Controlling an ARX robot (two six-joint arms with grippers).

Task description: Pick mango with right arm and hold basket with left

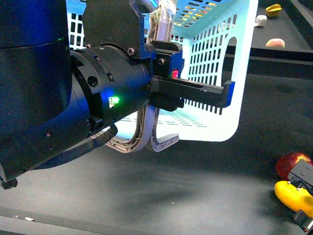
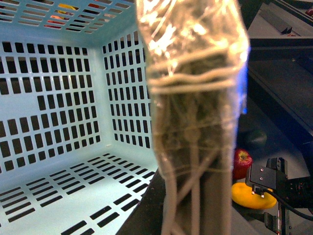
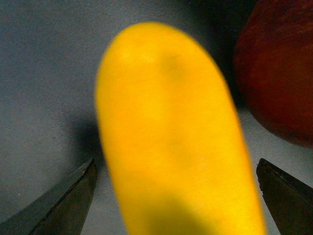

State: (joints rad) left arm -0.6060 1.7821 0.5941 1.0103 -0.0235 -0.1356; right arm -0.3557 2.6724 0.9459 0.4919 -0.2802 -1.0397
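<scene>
Right gripper (image 3: pixel 176 166): jaws apart, straddling mango (image 3: pixel 176 122) lying between tips on dark table (image 1: pixel 171 186), red apple (image 3: pixel 279 68) just beside, seemingly lined up for closing; left gripper (image 1: pixel 215 95): alongside tilted basket (image 1: pixel 247 39) wall, likely steadying it, clamped or not cannot tell.

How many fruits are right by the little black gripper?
2. The yellow mango lies between the open jaws of the right gripper; the red apple sits just beyond it. Far back, three small things may be fruit too; too small to tell.
</scene>
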